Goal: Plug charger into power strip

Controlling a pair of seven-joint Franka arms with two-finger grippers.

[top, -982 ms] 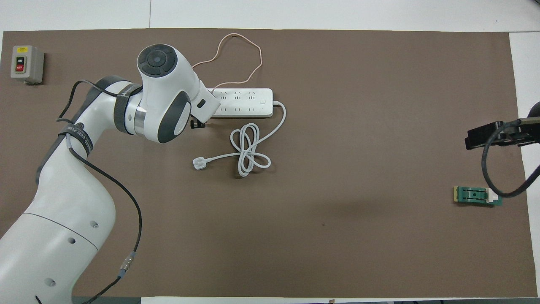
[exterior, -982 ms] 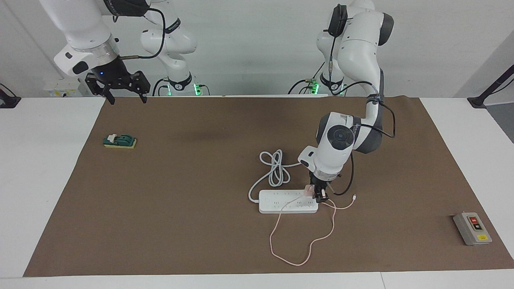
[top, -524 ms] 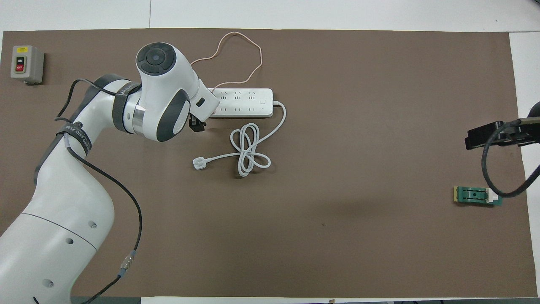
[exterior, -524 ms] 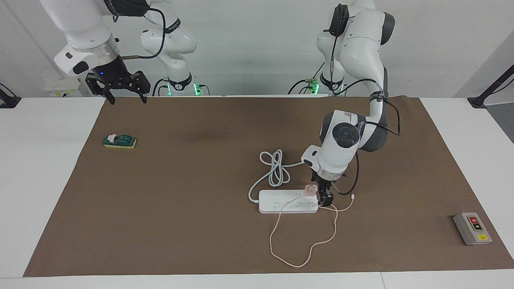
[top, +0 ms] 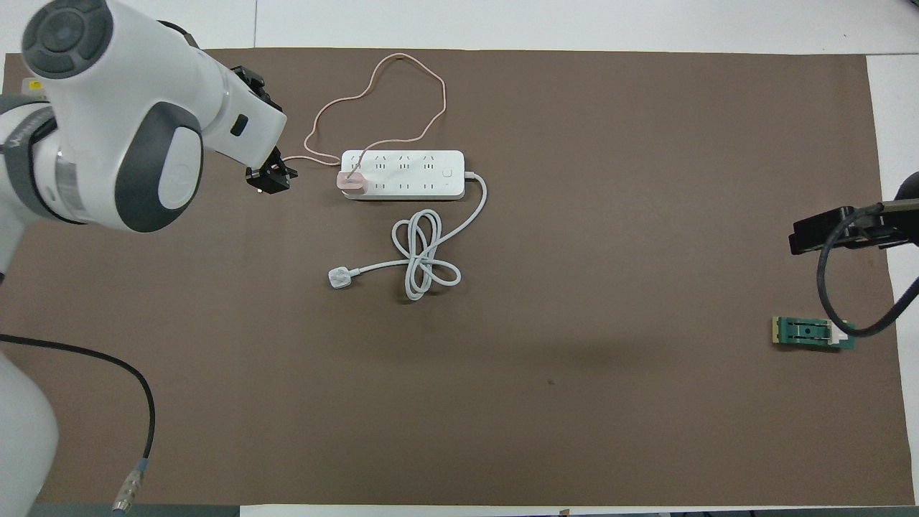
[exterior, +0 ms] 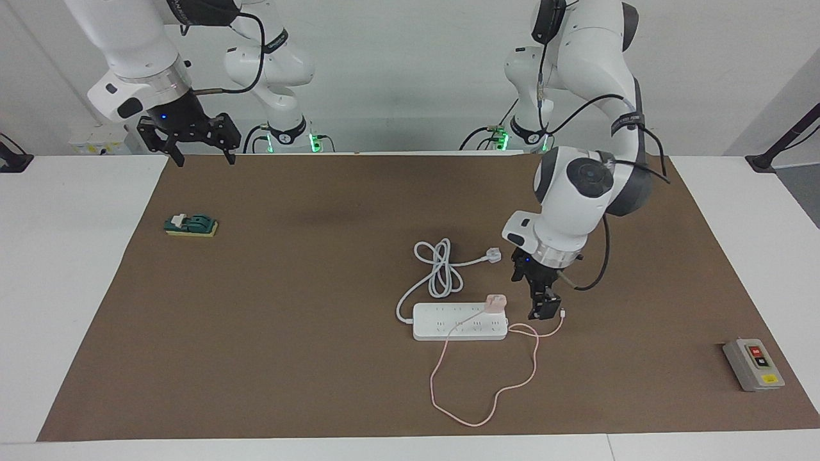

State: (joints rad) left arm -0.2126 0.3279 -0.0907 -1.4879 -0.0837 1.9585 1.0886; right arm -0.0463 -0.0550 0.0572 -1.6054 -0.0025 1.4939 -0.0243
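Sitting plugged into the power strip (exterior: 460,321), the charger (exterior: 496,303) lies well below and to one side of the open, empty left gripper (exterior: 543,306).

White table (exterior: 70,269), most of the top covered by a brown mat (exterior: 307,358); bare white strips show at both ends and along the edges. Seam in the tabletop visible near the edge farthest from the robots (exterior: 607,447). Plain white wall (exterior: 410,77) at the robots' end. Black clamp mounts at the two table corners by that wall (exterior: 765,160). Lighting even, diffuse, soft shadows only.
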